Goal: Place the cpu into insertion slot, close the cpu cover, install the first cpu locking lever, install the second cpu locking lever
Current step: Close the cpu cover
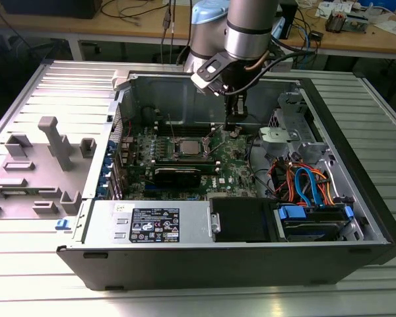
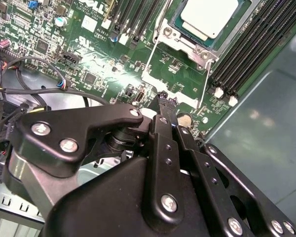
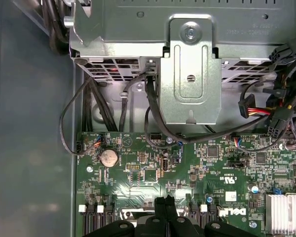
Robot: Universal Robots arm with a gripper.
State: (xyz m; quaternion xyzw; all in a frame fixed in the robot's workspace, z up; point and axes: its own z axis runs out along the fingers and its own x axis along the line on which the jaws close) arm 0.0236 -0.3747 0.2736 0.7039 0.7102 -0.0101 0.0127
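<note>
Ribbed grey metal forms the worktop (image 1: 39,264), and a wooden worktop (image 1: 86,30) strewn with cables runs along the back of the room. An open black computer case (image 1: 185,257) lies on its side at the middle. At its nine o'clock in the exterior view lies a pale grey panel (image 1: 46,152) with blocky fixtures standing on it. Blue and orange cables (image 1: 303,185) coil at the case's four o'clock.

Inside, on the green circuit board (image 1: 237,165), the cpu (image 1: 188,146) (image 2: 209,17) sits in the insertion slot (image 1: 178,150). It is a small flat square with a dull silver top. The cpu cover (image 2: 192,44), a thin silver frame, appears to lie down around it (the chip's top shows through the window).

At about two o'clock of the cpu in the exterior view, the black hand (image 1: 232,129) (image 2: 164,98) (image 3: 163,200) hangs over the board, near the slot but apart from it. Its fingertips are pressed together with nothing between them. Just beyond them in the first wrist view are a round coin battery (image 3: 108,158) and a grey metal drive cage (image 3: 190,74)
</note>
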